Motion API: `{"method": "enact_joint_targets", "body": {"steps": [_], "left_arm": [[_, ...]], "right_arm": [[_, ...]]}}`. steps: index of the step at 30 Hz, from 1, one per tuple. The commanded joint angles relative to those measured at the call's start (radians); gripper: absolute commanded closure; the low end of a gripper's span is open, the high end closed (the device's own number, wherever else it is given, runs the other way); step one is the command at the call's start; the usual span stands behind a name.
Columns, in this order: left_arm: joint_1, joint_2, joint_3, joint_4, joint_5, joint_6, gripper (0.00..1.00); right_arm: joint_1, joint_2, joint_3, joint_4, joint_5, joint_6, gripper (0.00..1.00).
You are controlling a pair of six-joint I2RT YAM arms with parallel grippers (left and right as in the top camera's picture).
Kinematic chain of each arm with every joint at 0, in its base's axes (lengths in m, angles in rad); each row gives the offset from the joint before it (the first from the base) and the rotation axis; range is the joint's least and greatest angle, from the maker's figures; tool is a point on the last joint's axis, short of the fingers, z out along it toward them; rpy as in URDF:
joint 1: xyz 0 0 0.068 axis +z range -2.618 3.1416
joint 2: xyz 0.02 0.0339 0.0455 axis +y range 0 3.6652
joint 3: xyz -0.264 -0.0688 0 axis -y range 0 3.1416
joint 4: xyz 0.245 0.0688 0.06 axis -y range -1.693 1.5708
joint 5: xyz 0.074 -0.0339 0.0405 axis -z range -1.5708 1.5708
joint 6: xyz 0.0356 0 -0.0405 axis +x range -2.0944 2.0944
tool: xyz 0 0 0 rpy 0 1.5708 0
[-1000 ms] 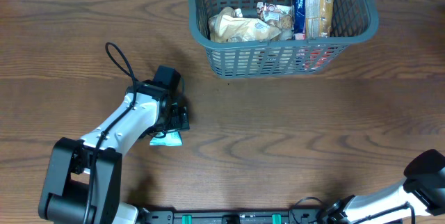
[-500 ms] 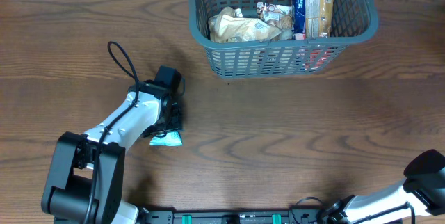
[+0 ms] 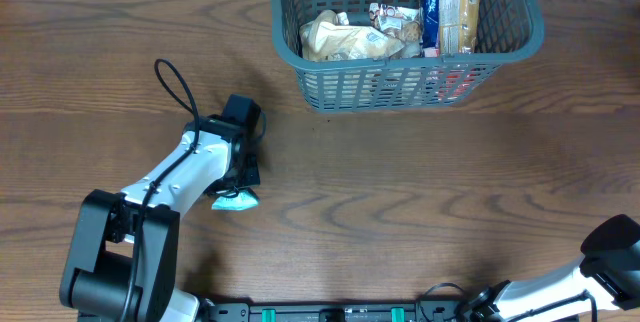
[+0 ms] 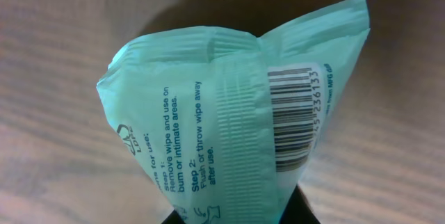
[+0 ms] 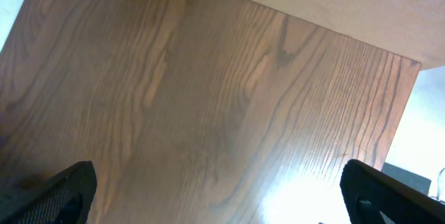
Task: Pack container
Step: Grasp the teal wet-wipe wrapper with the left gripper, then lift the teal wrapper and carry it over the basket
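The container (image 3: 510, 47), a dark grey slotted basket, stands at the table's back centre-right with several snack packets (image 3: 345, 40) inside. On the left of the table my left gripper (image 3: 240, 190) is shut on a small teal wipe packet (image 3: 238, 200). In the left wrist view that wipe packet (image 4: 229, 126) fills the frame, pinched at its lower end between the dark fingers (image 4: 306, 213), its barcode facing the camera. My right gripper (image 5: 222, 196) stands open over bare wood, nothing between its fingertips. The right arm (image 3: 610, 247) shows at the bottom right corner of the overhead view.
A black cable loop (image 3: 175, 87) rises behind the left arm. A blue packet (image 3: 431, 7) and an orange-brown box (image 3: 461, 7) stand upright in the basket's right half. The table's far edge (image 5: 292, 19) shows in the right wrist view.
My left gripper has closed from wide open onto the teal wipe packet, which has shifted slightly left under it. The right arm has not moved.
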Motion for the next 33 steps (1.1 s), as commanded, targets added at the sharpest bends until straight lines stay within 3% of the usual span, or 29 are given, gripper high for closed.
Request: {"method": "enact_joint_targets", "body": {"steps": [1,11,19,28,33], "left_arm": [[0.004,-0.060,0.067,-0.042,-0.008,-0.006,0.94],[0.000,-0.362,0.420,-0.101,-0.008,-0.010,0.94],[-0.060,-0.389,0.748,-0.064,-0.008,-0.009,0.94],[-0.213,-0.287,0.797,0.306,-0.013,-0.010,0.94],[-0.297,-0.173,0.797,0.526,-0.085,-0.009,0.94]], "right_arm": [[-0.009,0.010,-0.003,-0.001,-0.003,0.002,0.01],[-0.009,0.010,-0.003,-0.001,-0.003,0.002,0.01],[-0.009,0.010,-0.003,-0.001,-0.003,0.002,0.01],[-0.009,0.010,-0.003,-0.001,-0.003,0.002,0.01],[-0.009,0.010,-0.003,-0.001,-0.003,0.002,0.01]]}}
